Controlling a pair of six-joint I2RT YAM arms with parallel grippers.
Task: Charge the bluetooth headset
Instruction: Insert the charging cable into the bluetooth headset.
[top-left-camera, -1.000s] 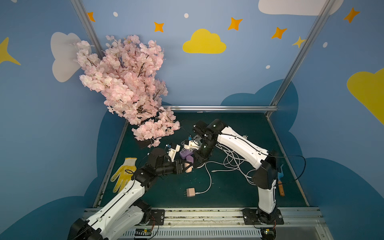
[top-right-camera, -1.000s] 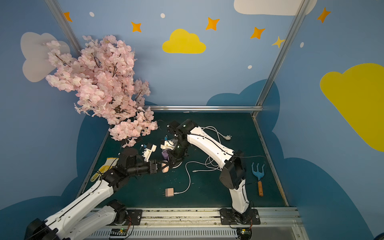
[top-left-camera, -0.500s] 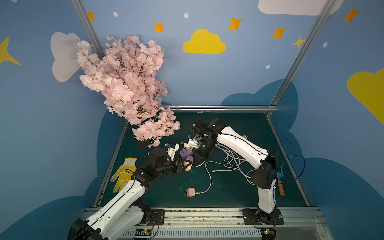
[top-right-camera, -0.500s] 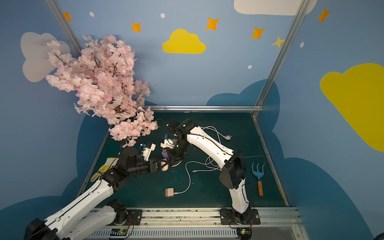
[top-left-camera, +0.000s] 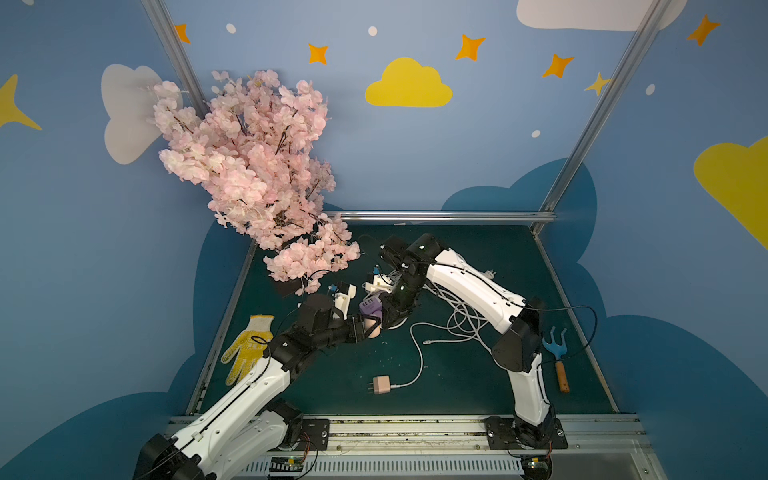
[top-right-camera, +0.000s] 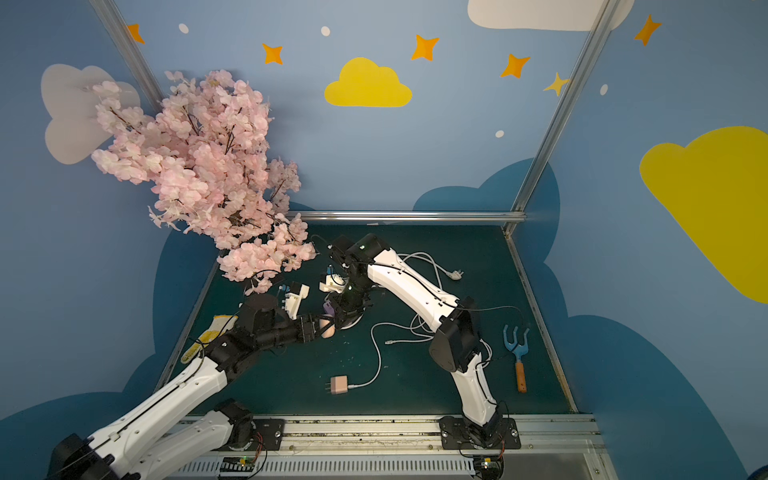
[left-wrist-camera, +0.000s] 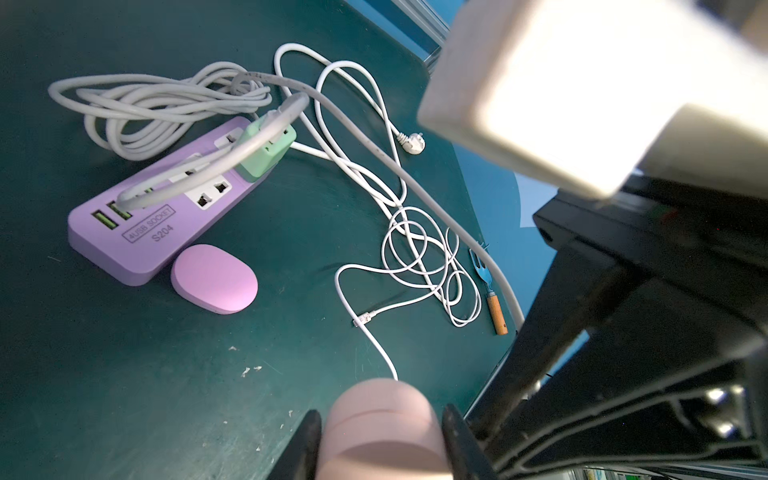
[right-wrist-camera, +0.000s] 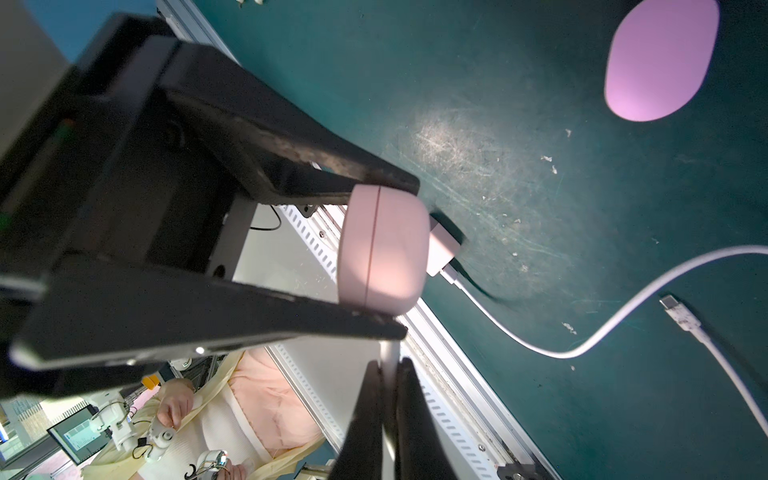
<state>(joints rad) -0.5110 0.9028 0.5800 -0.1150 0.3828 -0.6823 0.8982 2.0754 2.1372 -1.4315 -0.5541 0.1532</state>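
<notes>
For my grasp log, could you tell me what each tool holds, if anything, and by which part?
The left tool grips the pink earbud case across opposite edges; right tool, shut, holds a white charging cable by its plug end.

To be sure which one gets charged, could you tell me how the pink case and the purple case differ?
Colour: the pink case is peach-pink; the purple case is lilac. State: the pink case is clamped in the left pincer, above the mat; the purple case lies free on the mat beside the power strip. Both are closed, rounded, pebble-shaped cases.
</notes>
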